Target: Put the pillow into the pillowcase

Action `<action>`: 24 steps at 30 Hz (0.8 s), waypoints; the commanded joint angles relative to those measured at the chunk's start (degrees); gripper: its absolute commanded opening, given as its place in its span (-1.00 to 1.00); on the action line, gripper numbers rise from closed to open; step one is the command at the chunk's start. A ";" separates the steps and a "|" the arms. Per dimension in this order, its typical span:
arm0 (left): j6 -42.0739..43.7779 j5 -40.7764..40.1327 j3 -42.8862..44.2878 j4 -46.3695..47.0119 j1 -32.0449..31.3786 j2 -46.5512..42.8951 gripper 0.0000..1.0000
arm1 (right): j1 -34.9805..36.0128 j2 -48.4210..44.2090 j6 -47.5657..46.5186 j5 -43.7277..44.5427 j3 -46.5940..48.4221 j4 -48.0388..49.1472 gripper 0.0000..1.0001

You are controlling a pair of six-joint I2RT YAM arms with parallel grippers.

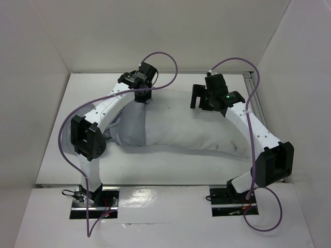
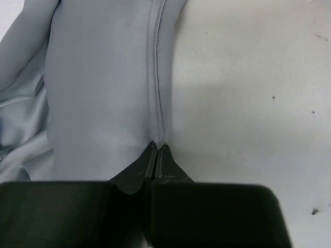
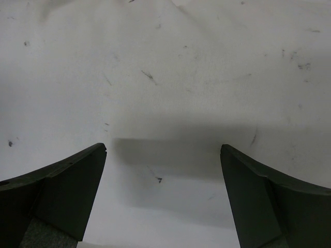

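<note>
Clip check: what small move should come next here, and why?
Probably lower the right gripper onto the pillow and pinch it. Its jaws are open and empty, while the left gripper is shut on the hem of the pillowcase, ready to pull.

table (image 1: pixel 170 164) — white | walls (image 1: pixel 170 31) — plain white

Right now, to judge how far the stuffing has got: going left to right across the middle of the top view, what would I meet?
left arm's elbow → pillowcase → pillow → right arm's elbow
</note>
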 commanded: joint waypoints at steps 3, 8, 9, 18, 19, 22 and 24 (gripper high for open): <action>-0.65 -0.10 0.64 -0.75 0.05 -3.96 -0.95 | 0.56 -2.14 -0.39 16.46 3.33 -7.66 0.98; -0.03 1.91 2.65 -1.28 0.05 -5.02 -0.98 | -6.20 -2.14 -1.00 16.01 2.48 -13.57 1.00; -0.03 3.05 3.19 -1.28 0.05 -5.02 -0.98 | -6.21 -2.14 -1.00 13.88 1.33 -12.44 1.00; 1.11 28.69 11.44 3.47 -4.50 0.85 -1.00 | -5.42 -0.37 5.58 -19.17 -14.23 9.78 -1.00; 1.11 29.95 12.76 4.16 -5.30 1.91 -1.00 | -4.81 -1.08 6.55 -19.18 -14.24 10.94 -1.00; -0.46 37.23 17.86 5.13 -8.38 6.64 -1.00 | -4.80 -4.59 10.76 -22.52 -16.69 17.17 -1.00; -3.44 45.55 19.09 9.15 -9.69 8.68 -1.00 | -4.80 -6.70 16.36 -25.50 -19.93 23.31 -1.00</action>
